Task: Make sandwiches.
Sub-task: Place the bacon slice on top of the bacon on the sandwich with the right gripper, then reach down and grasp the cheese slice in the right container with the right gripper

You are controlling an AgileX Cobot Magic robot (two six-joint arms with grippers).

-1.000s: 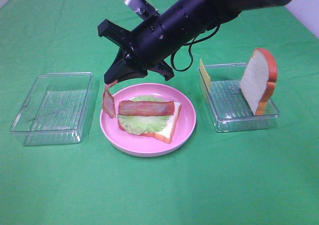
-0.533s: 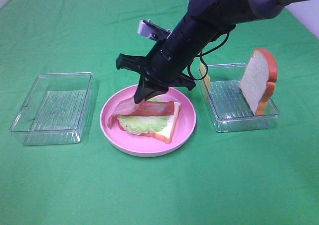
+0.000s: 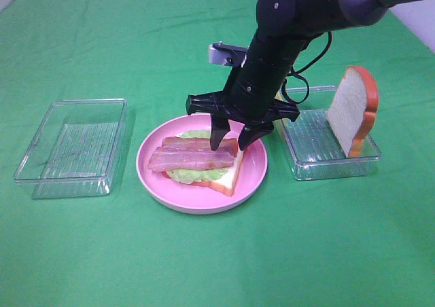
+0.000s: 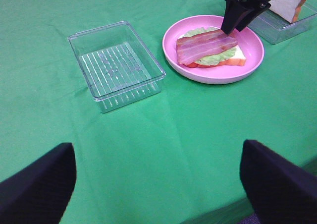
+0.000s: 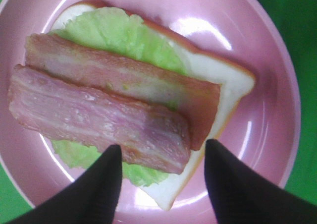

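Note:
An open sandwich (image 3: 204,163) lies on the round pink plate (image 3: 253,178): a white bread slice (image 5: 229,79), a green lettuce leaf (image 5: 113,34) and two bacon strips (image 5: 99,119) side by side. My right gripper (image 3: 230,144) is open and empty, its fingertips just over the right end of the strips; in its wrist view the fingers (image 5: 94,189) straddle the near strip's end. A second bread slice (image 3: 352,110) stands upright in the right tray. The cheese slice is hidden behind the right arm. My left gripper (image 4: 158,194) is open and empty, high above the table, far from the plate (image 4: 213,73).
An empty clear tray (image 3: 71,147) sits left of the plate; it also shows in the left wrist view (image 4: 116,65). A second clear tray (image 3: 319,151) sits right of the plate. Green cloth covers the table.
The right gripper carried the second bacon strip from the plate's left edge onto the lettuce, laid it beside the first strip and let go. It now stands open at the sandwich's right end.

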